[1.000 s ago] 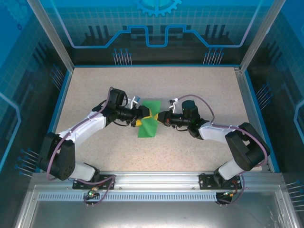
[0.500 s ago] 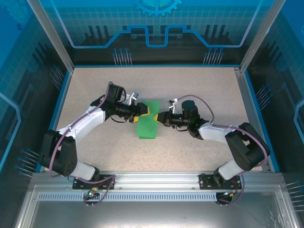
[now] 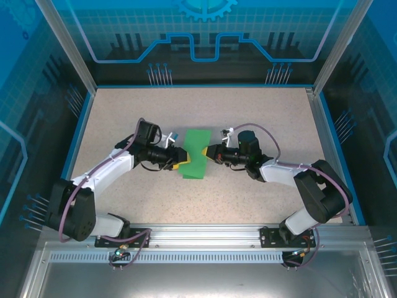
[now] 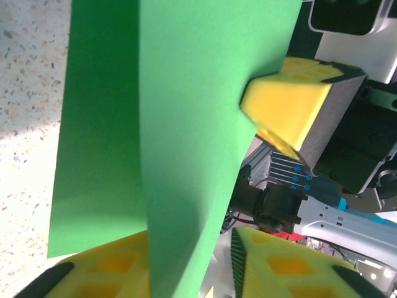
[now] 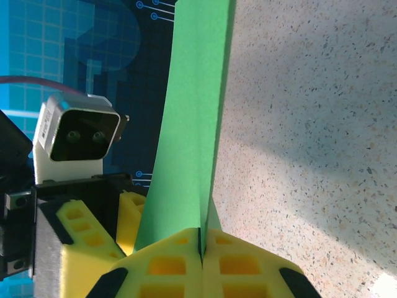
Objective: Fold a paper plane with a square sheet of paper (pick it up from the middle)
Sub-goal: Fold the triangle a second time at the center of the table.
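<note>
Sheet: the square sheet of paper (image 3: 197, 160) is plain green and folded over into a long strip. It is held over the middle of the bench (image 3: 267, 121), with its long side running from the bench's near edge toward its far edge.
Sheet posture: in the wrist views it is held roughly flat, broad face up, as two layers joined along a crease, and the layers part slightly on the side toward the left arm. Whether any of it touches the bench cannot be told.
Right gripper: the right gripper (image 3: 209, 153) sits just right of the bench's middle. Its yellow fingers are pressed together with no gap, and the sheet's edge is pinched between them.
Left gripper: the left gripper (image 3: 180, 159) sits just left of the bench's middle. Its yellow fingers (image 4: 105, 276) stand one on each side of the folded sheet with only a narrow gap between them. Whether they actually press the paper cannot be told.
Facing: the two grippers point at each other across the sheet, and a yellow fingertip of the right one lies against the paper's face in the left wrist view.
Arms: both reach in from the bench's near edge toward its middle, elbows turned outward.
Bench surface: speckled beige, with a patch of shadow beside the sheet.
</note>
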{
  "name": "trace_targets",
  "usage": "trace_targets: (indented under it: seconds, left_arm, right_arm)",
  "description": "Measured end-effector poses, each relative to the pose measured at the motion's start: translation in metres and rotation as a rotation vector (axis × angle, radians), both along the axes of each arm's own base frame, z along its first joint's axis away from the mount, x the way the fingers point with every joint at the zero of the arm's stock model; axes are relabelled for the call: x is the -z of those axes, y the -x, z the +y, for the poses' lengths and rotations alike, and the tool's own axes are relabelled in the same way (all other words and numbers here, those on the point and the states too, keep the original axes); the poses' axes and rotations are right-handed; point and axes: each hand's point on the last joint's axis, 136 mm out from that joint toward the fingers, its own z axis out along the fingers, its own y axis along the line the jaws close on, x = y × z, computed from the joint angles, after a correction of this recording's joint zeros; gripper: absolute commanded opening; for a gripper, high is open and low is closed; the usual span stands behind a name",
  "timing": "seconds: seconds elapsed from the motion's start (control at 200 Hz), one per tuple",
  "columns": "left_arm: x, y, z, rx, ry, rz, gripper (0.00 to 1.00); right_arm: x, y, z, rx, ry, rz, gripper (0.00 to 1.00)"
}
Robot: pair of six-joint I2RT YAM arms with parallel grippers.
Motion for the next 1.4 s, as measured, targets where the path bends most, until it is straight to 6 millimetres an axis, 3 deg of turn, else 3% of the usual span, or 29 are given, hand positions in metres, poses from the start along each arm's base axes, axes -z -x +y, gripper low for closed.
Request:
trace_targets:
  seconds: [0.39, 0.665, 0.905, 1.175, 1.401]
  left_arm:
    - [0.008, 0.014, 0.007, 0.007, -0.046, 0.042, 0.09]
    - [0.016, 0.018, 0.005, 0.023, -0.085, 0.046, 0.08]
    - [0.047, 0.027, -0.008, 0.073, -0.156, 0.111, 0.08]
    - [0.093, 0.033, -0.019, 0.103, -0.249, 0.212, 0.07]
    - [0.108, 0.026, -0.033, 0.116, -0.279, 0.235, 0.07]
  right_arm:
    - [0.002, -0.004, -0.005, 0.009, 0.012, -0.007, 0.02]
    - [0.02, 0.0, -0.004, -0.02, 0.05, 0.006, 0.05]
    - [0.049, 0.004, -0.007, -0.052, 0.139, 0.038, 0.12]
    - [0.08, 0.006, -0.015, -0.073, 0.265, 0.056, 0.28]
    - [0.101, 0.013, -0.029, -0.09, 0.4, 0.087, 0.42]
